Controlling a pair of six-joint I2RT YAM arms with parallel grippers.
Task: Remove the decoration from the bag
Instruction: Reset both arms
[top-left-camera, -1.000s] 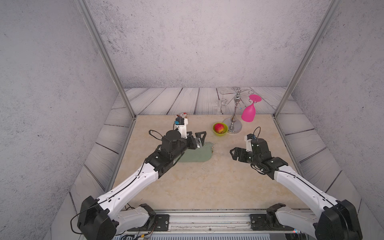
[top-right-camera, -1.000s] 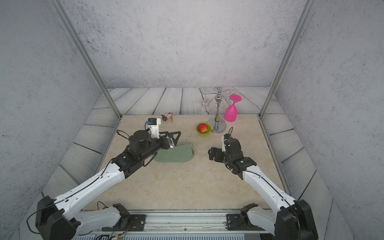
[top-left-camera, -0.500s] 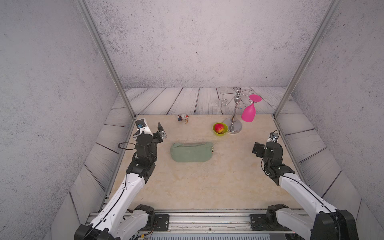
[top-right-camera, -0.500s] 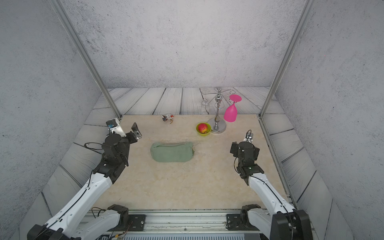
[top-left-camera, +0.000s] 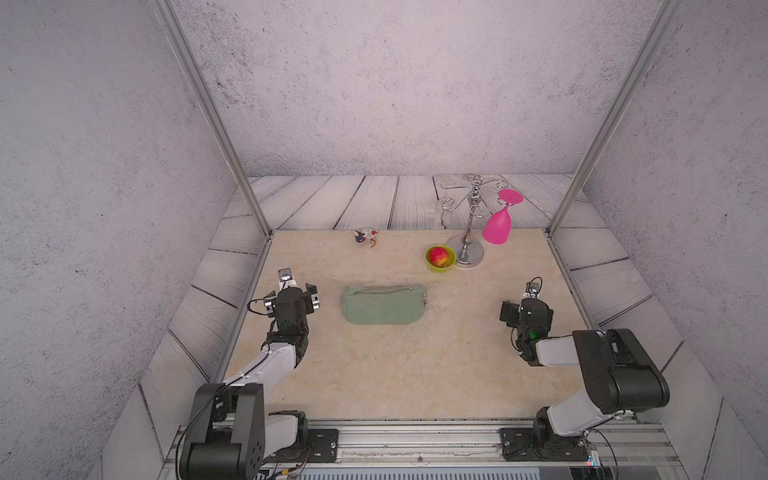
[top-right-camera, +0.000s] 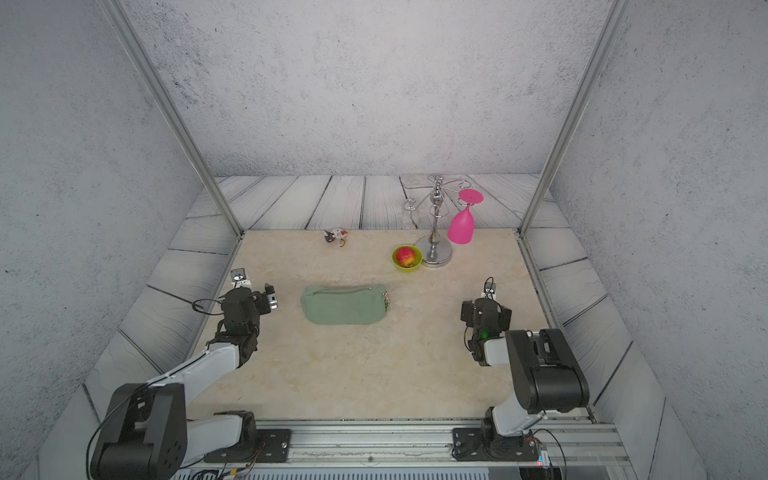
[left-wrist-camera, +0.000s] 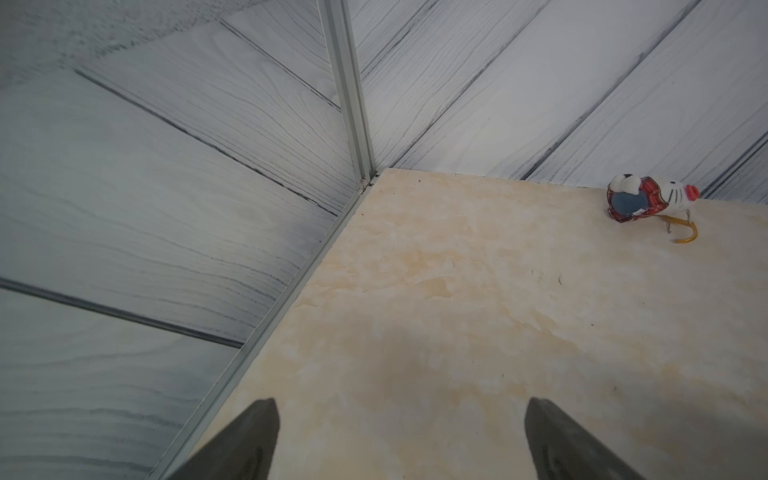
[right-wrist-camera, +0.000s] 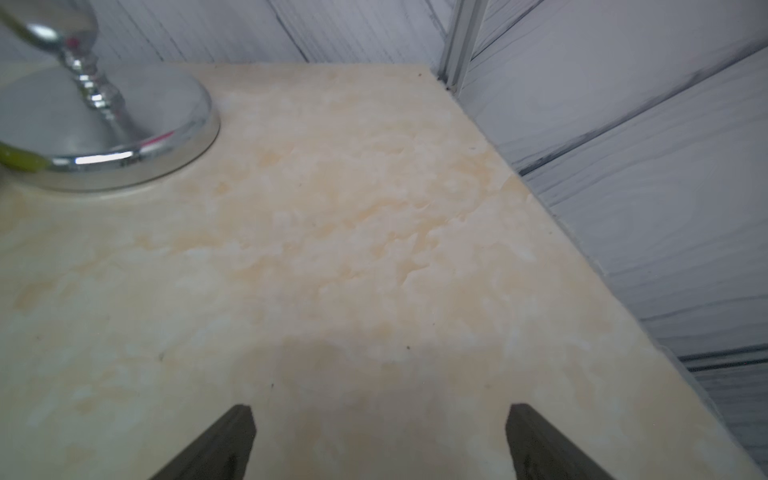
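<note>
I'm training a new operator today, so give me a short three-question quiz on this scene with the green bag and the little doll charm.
1. Where is the decoration relative to the bag? A) clipped to its ring; B) apart from it, near the back edge of the table; C) lying on top of it.
2. True or false: the pink glass stands upright on the table.
3. Fill in: the fruit sits in a small ___ bowl.

Key: 1 B. 2 False: it hangs upside down from the silver stand. 3 green.
</note>
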